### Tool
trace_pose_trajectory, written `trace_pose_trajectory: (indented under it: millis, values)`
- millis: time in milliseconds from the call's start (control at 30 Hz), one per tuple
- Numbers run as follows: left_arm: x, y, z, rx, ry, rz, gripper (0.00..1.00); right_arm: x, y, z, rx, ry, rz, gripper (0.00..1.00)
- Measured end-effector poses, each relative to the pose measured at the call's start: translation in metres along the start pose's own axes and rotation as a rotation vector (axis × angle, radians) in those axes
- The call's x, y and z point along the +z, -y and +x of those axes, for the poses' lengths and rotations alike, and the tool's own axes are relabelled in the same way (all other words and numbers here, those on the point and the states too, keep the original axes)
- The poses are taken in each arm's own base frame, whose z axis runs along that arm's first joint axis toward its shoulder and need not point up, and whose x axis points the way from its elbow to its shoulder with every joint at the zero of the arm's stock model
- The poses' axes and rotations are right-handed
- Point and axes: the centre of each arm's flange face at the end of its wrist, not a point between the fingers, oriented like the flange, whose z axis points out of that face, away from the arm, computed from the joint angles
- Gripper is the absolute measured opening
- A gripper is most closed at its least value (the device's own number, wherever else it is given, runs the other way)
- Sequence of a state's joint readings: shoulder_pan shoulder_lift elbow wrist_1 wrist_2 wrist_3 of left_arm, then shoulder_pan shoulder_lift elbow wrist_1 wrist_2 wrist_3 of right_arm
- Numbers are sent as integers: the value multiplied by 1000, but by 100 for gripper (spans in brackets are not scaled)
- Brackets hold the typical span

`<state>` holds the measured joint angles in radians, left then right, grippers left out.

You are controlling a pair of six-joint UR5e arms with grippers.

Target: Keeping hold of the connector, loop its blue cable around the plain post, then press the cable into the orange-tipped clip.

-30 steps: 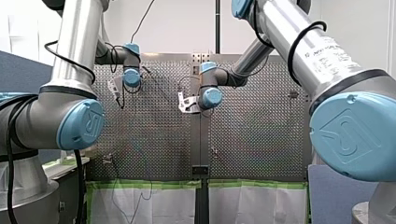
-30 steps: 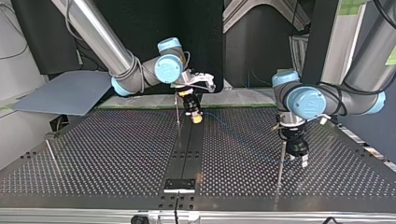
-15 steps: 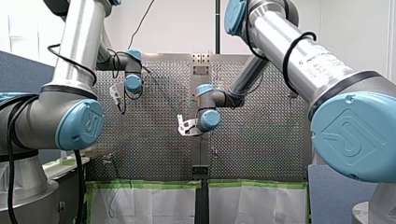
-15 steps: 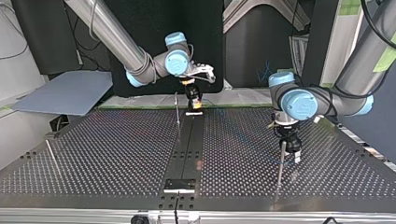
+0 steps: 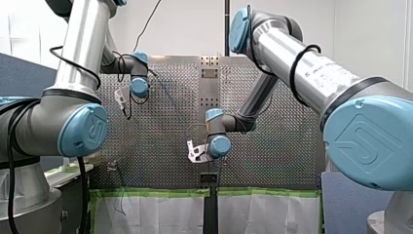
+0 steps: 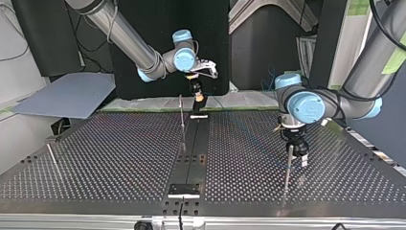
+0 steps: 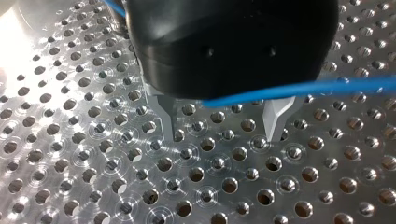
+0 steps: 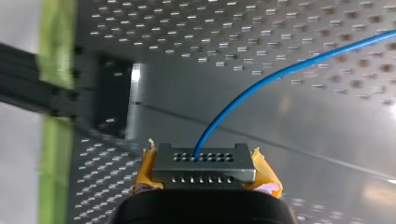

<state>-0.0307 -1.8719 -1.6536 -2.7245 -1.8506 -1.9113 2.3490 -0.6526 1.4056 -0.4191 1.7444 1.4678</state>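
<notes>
While the connector (image 8: 203, 163) is in my grip, entries run by view.

Front view: my right arm (image 5: 220, 145) reaches low over the perforated table (image 5: 160, 146), and my left arm (image 5: 139, 87) sits higher. Neither tool's fingers are legible.

Top view: right gripper (image 6: 197, 97) is well apart from left gripper (image 6: 301, 158). The latter hovers just beside a metal post (image 6: 287, 170), probably placed to tend the cable. I cannot tell whether this is the plain post.

Left wrist view: metal fingers (image 7: 166, 116) are spread with nothing between them. The blue cable (image 7: 289, 87) crosses the gripper body short of the fingertips.

Right wrist view: yellow pads (image 8: 264, 169) pinch the connector's sides. The cable trails free ahead, presumably ready for looping.
</notes>
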Motion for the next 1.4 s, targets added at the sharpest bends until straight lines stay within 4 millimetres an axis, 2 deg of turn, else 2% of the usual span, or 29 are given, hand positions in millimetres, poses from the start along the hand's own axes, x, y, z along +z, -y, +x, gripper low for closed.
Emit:
trace_pose_trajectory:
  millis: [400,733,1033,1400]
  values:
    - [-2,2,1,2,-4,2,91,18,-5,-82,28,62,-55,0]
    - [-2,2,1,4,-5,2,91,24,-24,-153,81,106,-109,0]
    - [-2,3,1,5,-6,3,91,26,-43,-208,87,157,-145,0]
    - [-3,4,2,6,-6,4,91,27,-68,-232,106,162,-185,0]
